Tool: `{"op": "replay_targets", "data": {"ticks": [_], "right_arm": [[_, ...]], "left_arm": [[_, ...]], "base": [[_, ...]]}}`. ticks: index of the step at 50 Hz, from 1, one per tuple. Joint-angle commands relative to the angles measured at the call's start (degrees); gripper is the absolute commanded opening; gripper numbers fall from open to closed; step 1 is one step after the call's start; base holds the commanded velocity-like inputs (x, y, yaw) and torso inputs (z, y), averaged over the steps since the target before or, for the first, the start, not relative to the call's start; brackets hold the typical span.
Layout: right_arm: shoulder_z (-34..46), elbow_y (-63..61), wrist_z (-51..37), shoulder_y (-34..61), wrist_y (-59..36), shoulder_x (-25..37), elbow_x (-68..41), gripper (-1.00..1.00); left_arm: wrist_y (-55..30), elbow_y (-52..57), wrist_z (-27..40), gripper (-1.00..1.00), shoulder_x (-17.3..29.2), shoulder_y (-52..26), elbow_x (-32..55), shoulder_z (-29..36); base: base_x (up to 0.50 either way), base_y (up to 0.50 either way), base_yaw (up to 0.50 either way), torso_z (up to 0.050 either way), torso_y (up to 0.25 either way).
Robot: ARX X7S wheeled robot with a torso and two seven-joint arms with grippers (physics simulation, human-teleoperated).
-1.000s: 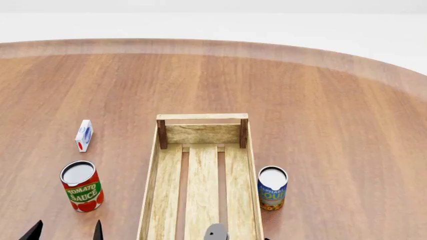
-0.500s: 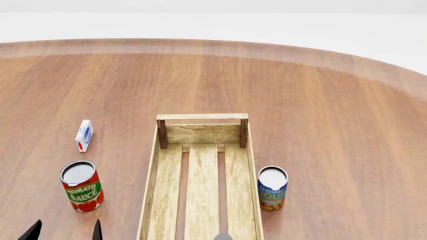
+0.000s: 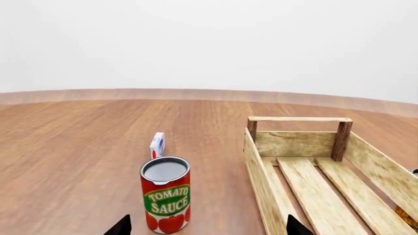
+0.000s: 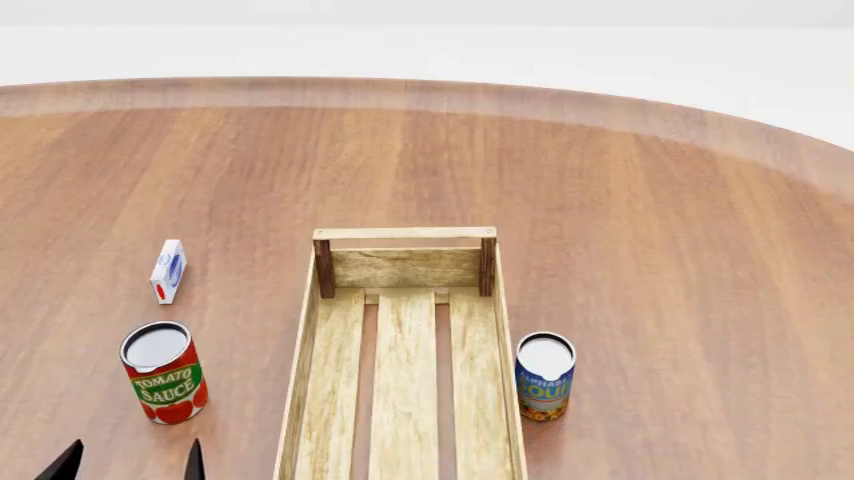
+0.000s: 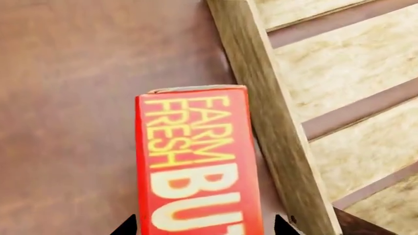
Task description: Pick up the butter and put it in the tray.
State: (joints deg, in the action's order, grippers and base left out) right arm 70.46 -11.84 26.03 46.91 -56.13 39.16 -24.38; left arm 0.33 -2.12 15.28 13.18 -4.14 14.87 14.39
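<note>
The butter [image 5: 196, 161], a red carton with yellow "FARM FRESH" lettering, lies on the table right beside the tray's long side wall [image 5: 267, 122]; it shows only in the right wrist view. My right gripper [image 5: 203, 227] is open, one fingertip on each side of the carton with small gaps. The right gripper is out of the head view. The tray [image 4: 404, 234] is a long pale wooden crate in the middle, also in the left wrist view [image 3: 299, 119]. My left gripper [image 4: 131, 465] is open and empty near the table's front left, its tips also showing in the left wrist view [image 3: 207, 227].
A tomato sauce can [image 4: 163, 372] stands left of the tray, just ahead of my left gripper [image 3: 166, 193]. A small white-blue-red carton [image 4: 167, 270] stands behind it. A blue soup can [image 4: 545, 375] stands against the tray's right side. The table's far edge curves across the back.
A grey part of my right arm at the bottom middle of the head view has sunk out of sight. The left gripper and the objects have not moved.
</note>
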Motion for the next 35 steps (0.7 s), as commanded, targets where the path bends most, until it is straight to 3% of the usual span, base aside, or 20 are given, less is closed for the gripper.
{"op": "replay_targets", "data": {"ticks": [1, 6, 7, 25, 35], "right_arm": [[1.6, 6.7, 1.5, -1.6, 4.3, -1.9, 1.3, 1.0], [1.7, 7.6, 1.5, -1.9, 5.0, -2.1, 1.3, 1.0], [1.5, 7.5, 1.1, -1.9, 5.4, -2.0, 1.5, -1.0], [0.2, 4.6, -0.5, -2.0, 4.0, -1.4, 0.5, -1.0], [-1.6, -4.7, -1.6, -0.4, -4.0, 1.0, -3.2, -1.0]], "left_arm": [[-0.2, 0.6, 0.2, 1.0, 0.3, 0.2, 0.2, 0.3], [-0.4, 0.7, 0.4, 1.0, 0.5, 0.2, 0.2, 0.5], [-0.5, 0.8, 0.4, 1.0, 0.5, 0.2, 0.3, 0.5], [-0.4, 0.4, 0.6, 1.0, 0.6, -0.1, 0.4, 1.0], [-0.5, 0.1, 0.9, 1.0, 0.7, -0.3, 0.7, 1.1]], "base": [[0.0, 0.0, 0.0, 0.0, 0.0], [0.0, 0.0, 0.0, 0.0, 0.0], [0.0, 0.0, 0.0, 0.0, 0.0], [0.0, 0.0, 0.0, -0.001, 0.0], [0.0, 0.0, 0.0, 0.0, 0.0]]}}
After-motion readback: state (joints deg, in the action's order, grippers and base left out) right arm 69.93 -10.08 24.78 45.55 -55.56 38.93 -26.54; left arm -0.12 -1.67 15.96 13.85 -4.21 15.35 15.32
